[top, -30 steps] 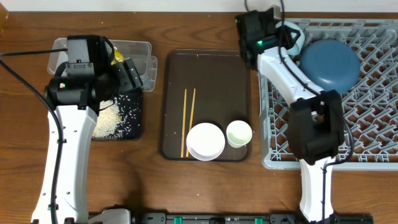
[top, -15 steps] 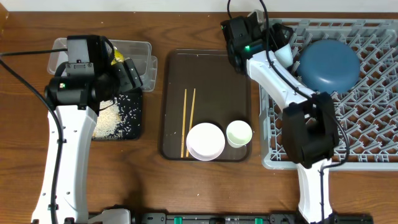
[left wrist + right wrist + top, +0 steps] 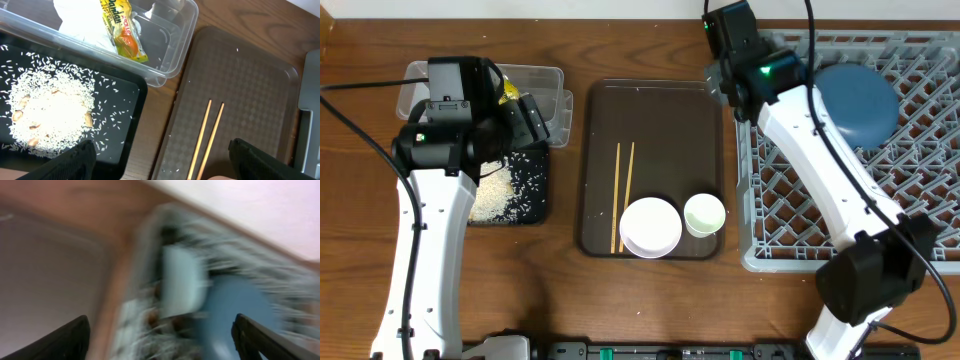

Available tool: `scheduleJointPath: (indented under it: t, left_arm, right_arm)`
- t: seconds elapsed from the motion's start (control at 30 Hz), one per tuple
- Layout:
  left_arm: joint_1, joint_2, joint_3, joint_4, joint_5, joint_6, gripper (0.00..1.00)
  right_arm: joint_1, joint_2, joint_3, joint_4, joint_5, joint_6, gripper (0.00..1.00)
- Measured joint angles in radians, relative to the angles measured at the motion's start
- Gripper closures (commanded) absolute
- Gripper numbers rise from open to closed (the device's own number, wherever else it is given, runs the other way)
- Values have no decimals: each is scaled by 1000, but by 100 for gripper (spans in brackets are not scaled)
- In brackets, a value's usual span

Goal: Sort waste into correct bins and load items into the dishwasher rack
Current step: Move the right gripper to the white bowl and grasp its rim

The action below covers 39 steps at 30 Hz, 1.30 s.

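Observation:
The light blue bowl [image 3: 182, 285] rests in the grey dishwasher rack [image 3: 920, 200] beside the dark blue plate [image 3: 860, 105]. My right gripper [image 3: 162, 340] is open and empty above them, and its view is blurred. On the brown serving tray [image 3: 650, 110] lie the chopsticks [image 3: 623, 195], white bowl [image 3: 651, 227] and green cup [image 3: 705, 214]. My left gripper [image 3: 162, 162] hangs open above the edges of the clear tub and the black tray [image 3: 125, 125]. The clear tub [image 3: 170, 30] holds the napkin [image 3: 75, 17] and wrapper [image 3: 122, 30]. Rice [image 3: 47, 117] lies in the black tray.
The right arm [image 3: 820, 150] stretches across the rack's left half, from the front edge to the back corner. The left arm [image 3: 430, 230] runs along the table's left side. Bare wooden table strips [image 3: 570, 150] separate the bins, serving tray and rack.
My right gripper has opened and let go of the light blue bowl in the rack. Its arm has swung and drawn back. The left arm has not moved.

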Motion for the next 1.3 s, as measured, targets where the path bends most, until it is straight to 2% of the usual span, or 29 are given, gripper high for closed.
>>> scheduleJointPath:
  t: [0.2,0.43,0.63,0.8,1.17,1.23,1.3]
  left_arm:
    - [0,0,0,0,0,0,12]
    - [0,0,0,0,0,0,12]
    - [0,0,0,0,0,0,12]
    - [0,0,0,0,0,0,13]
    - [0,0,0,0,0,0,12]
    - [0,0,0,0,0,0,12]
    - [0,0,0,0,0,0,12]
  right_arm:
    - [0,-1,-1,-119,-397,15,12]
    - [12,0,-8,-158,-630,26,17]
    - [86,0,-127,-147,-686,-25,20]
    - [153,2,-243,-97,-708,-63,33]
    - [196,32,-392,-8,-718,-79,44]
    - [196,56,-393,-8,-719,-82,49]
    - [196,89,-393,-7,-719,-84,61]
